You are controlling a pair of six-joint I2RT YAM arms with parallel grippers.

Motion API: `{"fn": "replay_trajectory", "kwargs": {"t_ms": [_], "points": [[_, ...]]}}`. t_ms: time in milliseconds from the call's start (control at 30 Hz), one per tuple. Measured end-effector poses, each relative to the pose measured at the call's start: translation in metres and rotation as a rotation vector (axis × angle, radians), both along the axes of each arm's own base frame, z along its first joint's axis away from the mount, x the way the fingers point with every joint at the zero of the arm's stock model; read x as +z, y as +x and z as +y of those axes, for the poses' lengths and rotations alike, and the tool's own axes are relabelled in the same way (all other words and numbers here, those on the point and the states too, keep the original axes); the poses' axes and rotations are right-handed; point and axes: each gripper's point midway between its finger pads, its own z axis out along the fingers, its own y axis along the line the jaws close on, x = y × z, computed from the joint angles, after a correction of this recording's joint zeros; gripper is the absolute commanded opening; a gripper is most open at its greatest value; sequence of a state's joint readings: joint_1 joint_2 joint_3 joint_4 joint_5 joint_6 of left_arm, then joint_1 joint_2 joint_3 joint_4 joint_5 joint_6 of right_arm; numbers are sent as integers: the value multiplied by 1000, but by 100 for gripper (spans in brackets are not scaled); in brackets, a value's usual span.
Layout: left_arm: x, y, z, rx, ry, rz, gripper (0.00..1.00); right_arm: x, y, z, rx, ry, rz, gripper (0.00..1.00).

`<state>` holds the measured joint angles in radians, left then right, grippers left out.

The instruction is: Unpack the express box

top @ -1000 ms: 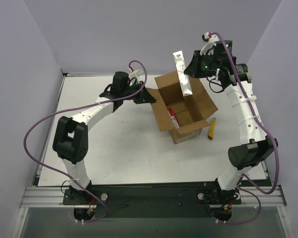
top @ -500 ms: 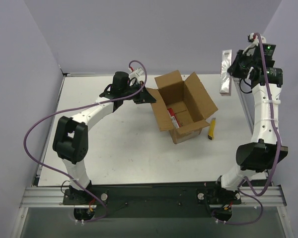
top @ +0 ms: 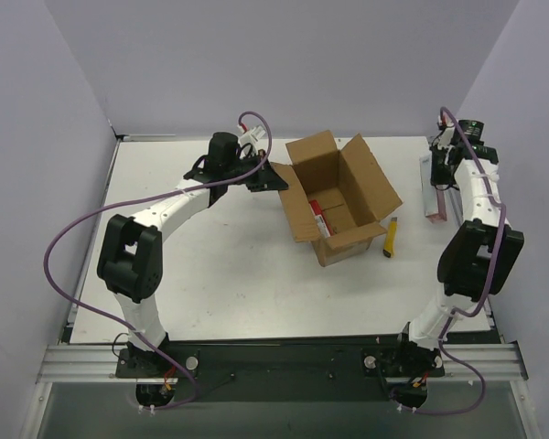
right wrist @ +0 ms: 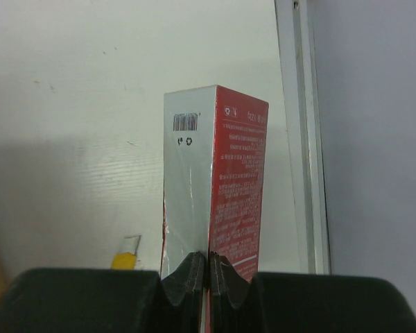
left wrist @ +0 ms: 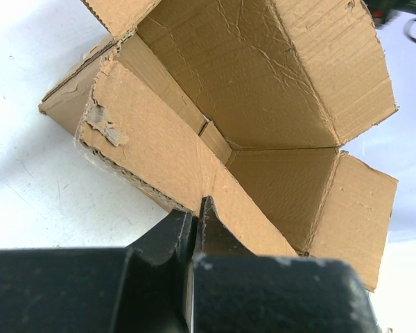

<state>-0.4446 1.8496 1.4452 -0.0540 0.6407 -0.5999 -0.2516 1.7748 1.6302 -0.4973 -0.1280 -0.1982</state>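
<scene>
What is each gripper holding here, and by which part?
The left gripper pinches the edge of an open flap of the express box. The right gripper pinches the middle of a red and silver pack.

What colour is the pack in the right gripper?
Red with a silvery side, the pack shows best in right wrist view.

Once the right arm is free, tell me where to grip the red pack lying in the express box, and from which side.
Probably take the red pack across its short width, coming straight down through the open top of the express box. It lies flat on the bottom against the box's left side, and the walls and raised flaps shut off every sideways approach.
</scene>
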Motion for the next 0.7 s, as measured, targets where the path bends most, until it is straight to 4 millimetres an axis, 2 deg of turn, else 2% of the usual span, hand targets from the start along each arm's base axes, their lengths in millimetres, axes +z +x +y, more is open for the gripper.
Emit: {"fn": "replay_trajectory", "kwargs": {"t_ms": [133,267,300,367,400,500,600,700], "points": [[0,0,0,-1,1,-1,0,-39,12,-12,38,-62,79,0],[0,0,0,-2,2,-3,0,-72,16,-15,78,-152,172,0],[0,-1,0,-2,2,-4,0,-78,18,-14,92,-178,191,14],[-1,-2,1,-2,4,-3,0,-89,22,-10,128,-231,226,28],[0,-3,1,-3,4,-3,0,-93,23,-7,142,-257,240,38],[0,-4,1,-4,4,-4,0,-92,27,-2,174,-326,253,47],[0,-4,1,-6,6,-5,0,-87,34,5,192,-361,234,48],[0,-5,0,-9,6,-6,0,-85,31,4,181,-368,232,49]]}}
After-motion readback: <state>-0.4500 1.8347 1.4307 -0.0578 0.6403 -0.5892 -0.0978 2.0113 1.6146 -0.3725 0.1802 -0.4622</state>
